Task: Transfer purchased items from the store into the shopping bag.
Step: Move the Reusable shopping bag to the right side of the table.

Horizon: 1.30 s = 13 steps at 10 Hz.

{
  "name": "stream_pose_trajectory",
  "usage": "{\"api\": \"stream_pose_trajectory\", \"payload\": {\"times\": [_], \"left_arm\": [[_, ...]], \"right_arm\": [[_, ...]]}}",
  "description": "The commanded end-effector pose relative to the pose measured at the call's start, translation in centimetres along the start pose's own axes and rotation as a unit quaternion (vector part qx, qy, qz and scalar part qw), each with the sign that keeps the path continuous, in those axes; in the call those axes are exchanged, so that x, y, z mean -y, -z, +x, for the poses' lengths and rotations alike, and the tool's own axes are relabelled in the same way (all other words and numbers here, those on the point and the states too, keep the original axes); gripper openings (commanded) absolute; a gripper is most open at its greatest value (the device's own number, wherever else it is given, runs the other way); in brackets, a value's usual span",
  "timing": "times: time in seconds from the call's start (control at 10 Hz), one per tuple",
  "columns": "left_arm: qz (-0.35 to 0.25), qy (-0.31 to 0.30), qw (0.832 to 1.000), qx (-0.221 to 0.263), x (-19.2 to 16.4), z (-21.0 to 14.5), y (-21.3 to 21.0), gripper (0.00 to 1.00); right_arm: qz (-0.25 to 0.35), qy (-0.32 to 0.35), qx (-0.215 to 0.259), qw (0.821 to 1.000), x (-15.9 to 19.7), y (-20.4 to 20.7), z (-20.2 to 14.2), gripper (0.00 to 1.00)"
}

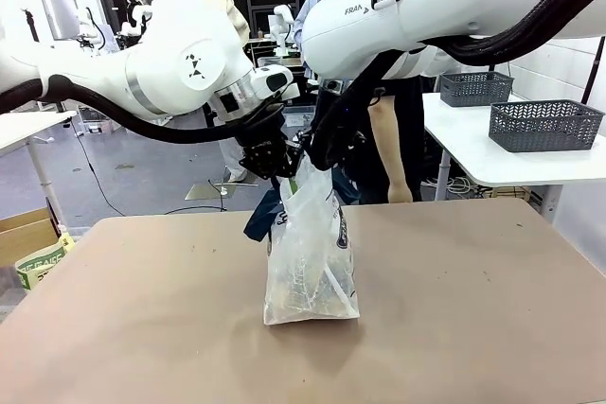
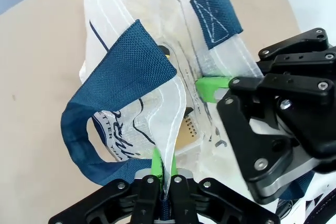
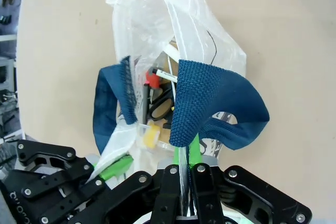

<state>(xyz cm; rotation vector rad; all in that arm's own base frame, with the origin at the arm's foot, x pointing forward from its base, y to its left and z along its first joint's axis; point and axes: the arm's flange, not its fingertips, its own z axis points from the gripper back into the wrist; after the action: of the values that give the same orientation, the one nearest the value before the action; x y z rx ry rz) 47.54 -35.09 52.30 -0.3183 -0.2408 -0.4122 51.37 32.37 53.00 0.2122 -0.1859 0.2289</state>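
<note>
Far left, the left arm (image 1: 161, 68) reaches over the tan table (image 1: 123, 328). Its left fingers (image 1: 268, 162) are closed right down on the rim of the shopping bag (image 1: 311, 253). From that wrist we see the green pads (image 2: 156, 162) squeezing the clear plastic edge, just beside a navy handle (image 2: 126, 74). The bag stands upright at mid-table with its base on the surface and its mouth held between both arms. Just right of it, the right fingers (image 1: 315, 149) are clamped on the opposite rim, hard against the other handle (image 3: 207, 98). Down inside we spot black-handled scissors (image 3: 160, 106). A person (image 1: 398, 130) stands behind, and far right two dark grey lattice baskets (image 1: 544, 125) sit on a white side table (image 1: 473, 163).
</note>
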Motion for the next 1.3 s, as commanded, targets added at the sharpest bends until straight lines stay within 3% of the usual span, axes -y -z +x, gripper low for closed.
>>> {"api": "stream_pose_trajectory", "payload": {"times": [0.0,0.5,0.6,0.8,1.2], "left_arm": [[-0.001,0.012,1.000,0.000,0.29,0.52,0.09,0.00],[-0.014,0.017,1.000,-0.005,0.54,0.38,0.16,0.00],[-0.018,0.023,1.000,-0.003,0.58,0.33,0.13,0.05],[-0.016,0.029,0.999,0.000,0.63,0.26,0.08,0.45],[-0.007,0.036,0.999,-0.003,0.91,0.07,0.09,0.45]], "right_arm": [[0.022,0.011,0.014,1.000,-0.04,0.04,0.68,0.00],[0.030,0.013,0.014,0.999,0.02,0.23,0.69,0.00],[0.031,0.012,0.014,0.999,0.02,0.28,0.67,0.00],[0.033,0.008,0.012,0.999,0.17,0.30,0.69,0.00],[0.031,0.003,0.013,0.999,0.13,0.32,0.65,0.04]]}}
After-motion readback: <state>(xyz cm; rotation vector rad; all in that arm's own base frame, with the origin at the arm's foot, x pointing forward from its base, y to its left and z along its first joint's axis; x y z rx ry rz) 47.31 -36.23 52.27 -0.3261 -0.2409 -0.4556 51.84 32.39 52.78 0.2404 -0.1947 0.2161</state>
